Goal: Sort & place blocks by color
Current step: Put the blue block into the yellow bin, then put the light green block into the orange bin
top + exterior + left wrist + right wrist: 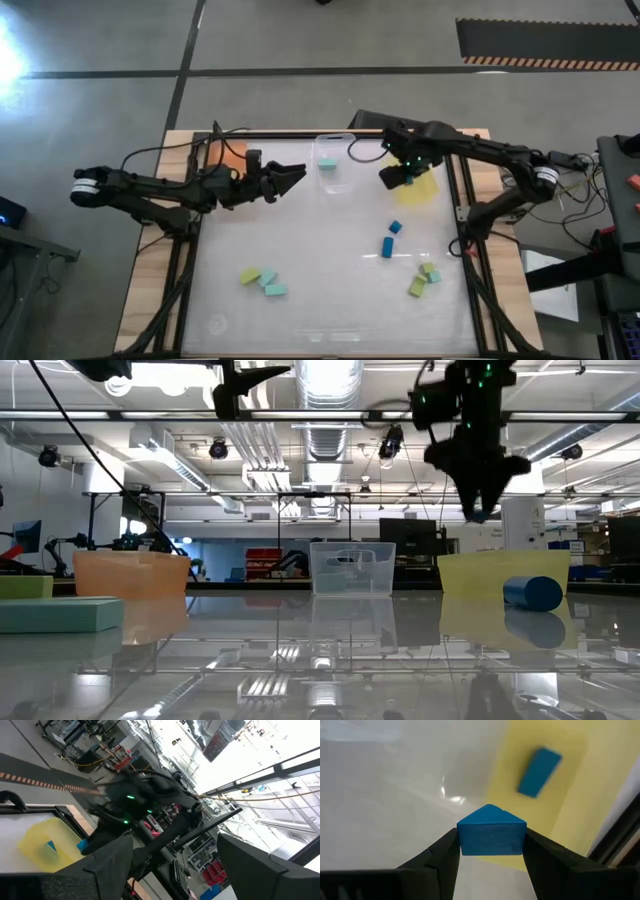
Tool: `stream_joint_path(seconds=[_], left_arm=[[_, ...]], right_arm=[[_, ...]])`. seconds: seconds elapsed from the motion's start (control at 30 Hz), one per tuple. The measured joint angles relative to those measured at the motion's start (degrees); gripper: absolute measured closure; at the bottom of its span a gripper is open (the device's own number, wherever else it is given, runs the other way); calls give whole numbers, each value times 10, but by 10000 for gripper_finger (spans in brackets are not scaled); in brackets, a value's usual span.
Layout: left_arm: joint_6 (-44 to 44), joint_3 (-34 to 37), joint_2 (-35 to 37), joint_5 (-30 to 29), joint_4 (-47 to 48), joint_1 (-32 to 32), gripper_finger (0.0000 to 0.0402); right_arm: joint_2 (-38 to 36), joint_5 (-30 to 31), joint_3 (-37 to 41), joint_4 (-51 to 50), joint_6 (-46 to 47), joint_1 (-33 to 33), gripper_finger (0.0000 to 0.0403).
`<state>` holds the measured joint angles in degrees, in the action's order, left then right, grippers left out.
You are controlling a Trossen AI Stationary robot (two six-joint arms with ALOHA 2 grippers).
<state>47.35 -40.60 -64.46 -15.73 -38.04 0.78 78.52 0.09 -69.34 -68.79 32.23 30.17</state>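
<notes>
My right tool (491,847) is pinching a dark blue block (491,834) between its two fingers (440,857), one flat face of the block against each. From the wrist, the block shows a corner ridge pointing straight away from the tool, so it sits turned on edge in my grip; I cannot tell its long axis from here. In the high view this tool (400,177) hangs over the left edge of the yellow tray (422,190), and in the low view it hangs well above the yellow tray's rim (500,565).

Just beyond my pinched block, inside the yellow tray (570,780), lies a second dark blue block (539,772), an oblong with its long axis slanting away from the tool.

My left tool (290,178) hovers with its fingers spread and nothing between them, on the far side of the clear tray (345,150) from my right tool. A light teal block (327,164) lies in that clear tray. The orange tray (232,158) sits behind my left tool, under the arm.

Further down the tabletop (320,240) from my right tool lie two more dark blue blocks (388,243), then a small cluster of yellow-green and teal blocks (424,278). Another cluster of yellow-green and teal blocks (262,281) lies well below my left tool.
</notes>
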Motion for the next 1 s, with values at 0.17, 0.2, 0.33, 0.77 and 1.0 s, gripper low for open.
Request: stream_joint_path(seconds=[0.17,0.2,0.33,0.77,1.0], left_arm=[[1,0,0,0,0,0,130],[1,0,0,0,0,0,130],[1,0,0,0,0,0,130],[2,0,0,0,16,0,130],[25,0,0,0,71,0,130]], right_arm=[[8,-53,51,9,-12,84,222],[10,-54,62,13,-18,95,222],[12,-65,97,37,-29,119,222],[11,-66,126,79,-29,120,163],[4,-76,88,76,-32,120,155]])
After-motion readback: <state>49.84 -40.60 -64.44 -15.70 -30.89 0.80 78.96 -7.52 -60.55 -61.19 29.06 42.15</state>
